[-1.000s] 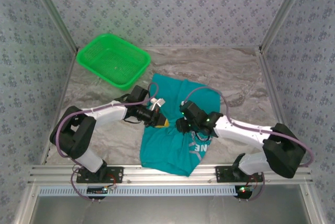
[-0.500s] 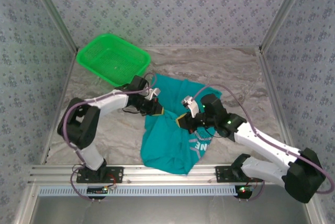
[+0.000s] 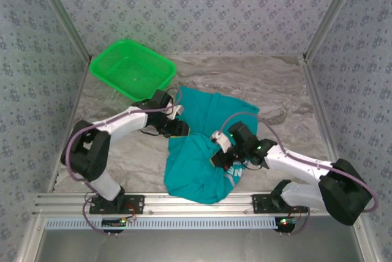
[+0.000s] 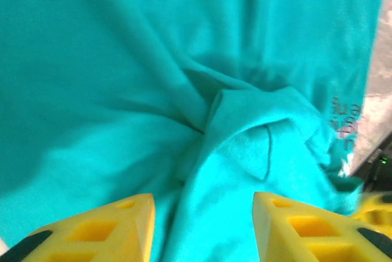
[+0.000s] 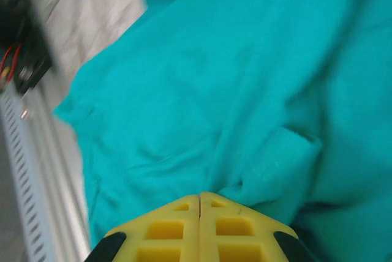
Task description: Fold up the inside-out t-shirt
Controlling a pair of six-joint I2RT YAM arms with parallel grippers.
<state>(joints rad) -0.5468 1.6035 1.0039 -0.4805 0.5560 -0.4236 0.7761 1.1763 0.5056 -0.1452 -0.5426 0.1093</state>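
Note:
The teal t-shirt (image 3: 196,167) lies crumpled on the marble table between the two arms. A bit of white lettering (image 3: 235,175) peeks out at its right edge. My left gripper (image 3: 182,128) hovers at the shirt's upper left part. In the left wrist view its yellow fingers (image 4: 116,225) stand apart over a raised fold of the t-shirt (image 4: 122,60), holding nothing. My right gripper (image 3: 218,155) sits on the shirt's middle right. The right wrist view has its jaws (image 5: 200,196) pressed together, with the t-shirt (image 5: 245,60) puckering at the tips as if pinched.
A bright green mesh basket (image 3: 131,69) stands at the back left, close behind the left arm. Bare marble table (image 3: 275,90) stretches to the right and back. A metal rail (image 3: 196,201) runs along the near edge, just below the shirt's hem.
The left gripper has opened and let go of the cloth. The right gripper has shut and moved toward the near edge with cloth, covering most of the lettering.

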